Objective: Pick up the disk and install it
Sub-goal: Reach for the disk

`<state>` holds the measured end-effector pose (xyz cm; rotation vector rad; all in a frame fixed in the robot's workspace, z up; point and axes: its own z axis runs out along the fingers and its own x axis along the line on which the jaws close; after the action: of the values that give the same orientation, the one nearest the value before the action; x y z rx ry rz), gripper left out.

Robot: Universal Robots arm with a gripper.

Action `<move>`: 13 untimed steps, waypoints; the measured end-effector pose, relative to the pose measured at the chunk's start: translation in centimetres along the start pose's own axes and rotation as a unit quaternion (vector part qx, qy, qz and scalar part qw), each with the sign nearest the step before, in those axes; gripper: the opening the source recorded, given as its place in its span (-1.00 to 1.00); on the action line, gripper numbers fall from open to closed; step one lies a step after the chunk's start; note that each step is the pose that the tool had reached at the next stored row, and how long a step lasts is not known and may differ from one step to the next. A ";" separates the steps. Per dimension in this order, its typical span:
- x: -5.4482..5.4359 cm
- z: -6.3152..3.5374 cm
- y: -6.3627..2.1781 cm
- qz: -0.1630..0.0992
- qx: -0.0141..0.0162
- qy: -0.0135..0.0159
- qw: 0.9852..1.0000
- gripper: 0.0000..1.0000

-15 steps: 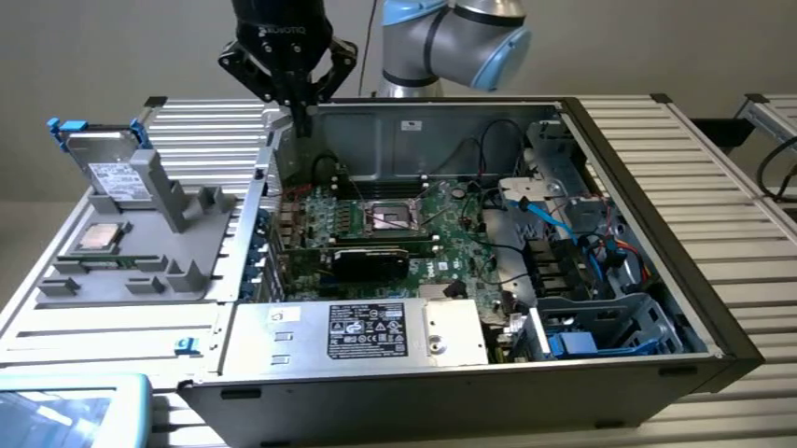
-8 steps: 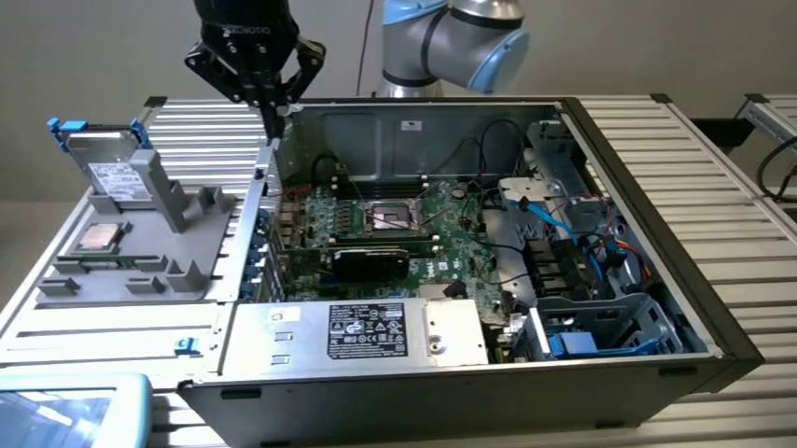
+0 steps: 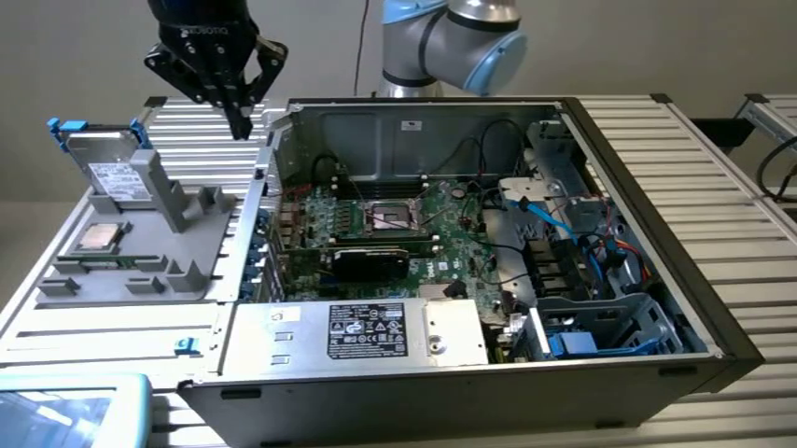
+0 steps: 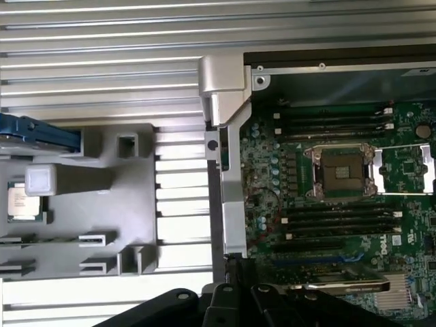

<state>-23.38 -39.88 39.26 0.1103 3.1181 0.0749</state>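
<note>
On the exterior view's left: disk parked in its holder, gripper shut and empty

At far left in the exterior view the disk (image 3: 110, 171) stands on edge, tilted back, in the far end of the grey fixture (image 3: 162, 266), label facing the camera and blue carrier showing along its top and side edges. Nothing touches it. Just nearer the camera, a square silver CPU chip (image 3: 99, 239) lies flat on the same fixture. The fixture sits on the slatted metal table (image 3: 88, 327).

Right of the disk and well apart from it, the gripper (image 3: 239, 126) hangs above the table, fingers pressed together, pointing down, holding nothing. It is near the far left corner of the open computer case (image 3: 697, 308).

Inside the case: green motherboard (image 3: 430, 201) with an open CPU socket (image 3: 396, 217), a silver box with black label (image 3: 373, 331) at the near edge, blue cables (image 3: 551, 211) further right.

The wrist view has the disk's blue carrier edge (image 4: 41, 133), chip (image 4: 24, 204) and motherboard (image 4: 340, 204) below the camera
</note>
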 end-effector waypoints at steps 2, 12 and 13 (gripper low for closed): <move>0.9 -0.02 -0.06 0.000 0.000 0.000 1.000 -0.79; 5.4 -0.12 -0.38 0.000 0.000 0.000 1.000 -0.79; 5.9 -0.13 -0.41 0.000 0.000 0.000 1.000 -0.79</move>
<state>-29.29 -39.88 39.26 0.1105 3.1181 0.0750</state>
